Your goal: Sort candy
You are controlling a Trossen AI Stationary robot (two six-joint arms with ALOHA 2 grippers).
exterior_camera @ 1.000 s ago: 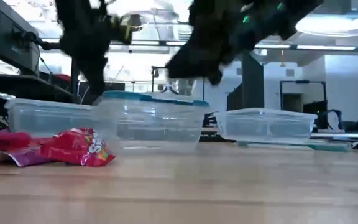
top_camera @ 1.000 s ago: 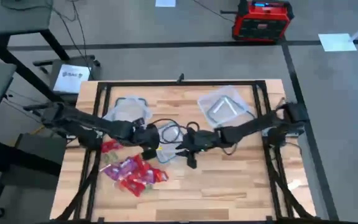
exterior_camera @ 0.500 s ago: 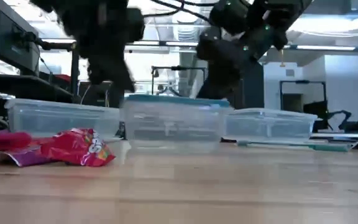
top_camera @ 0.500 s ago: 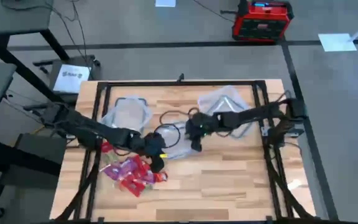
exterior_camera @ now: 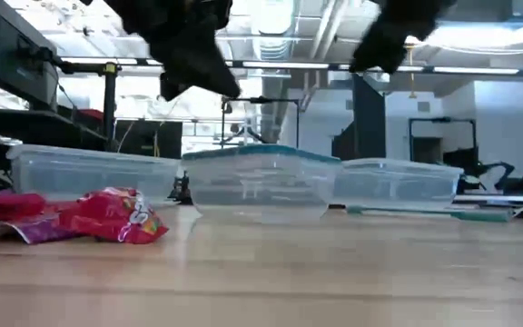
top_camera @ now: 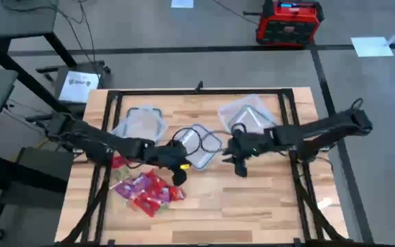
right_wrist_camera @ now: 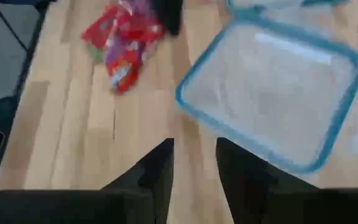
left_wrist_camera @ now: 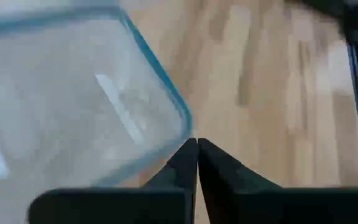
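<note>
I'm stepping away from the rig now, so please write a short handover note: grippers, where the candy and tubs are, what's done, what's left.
Left gripper: shut, empty, raised between the candy pile and the middle tub.
Right gripper: open, empty, raised just right of the middle tub.
Candy: one heap on the table's front left, outside all tubs.
Tubs: left tub at the back left, right tub at the back right, middle tub between the arms; no candy visible in any.
Done: no candy sorted yet.
Left: sort all the candy into tubs.

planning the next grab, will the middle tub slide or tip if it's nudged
The middle tub looks empty and thin-walled, so it is probably light and would likely slide on the smooth table. It sits low and wide, so tipping seems unlikely. Its clear walls may flex if squeezed.
</note>
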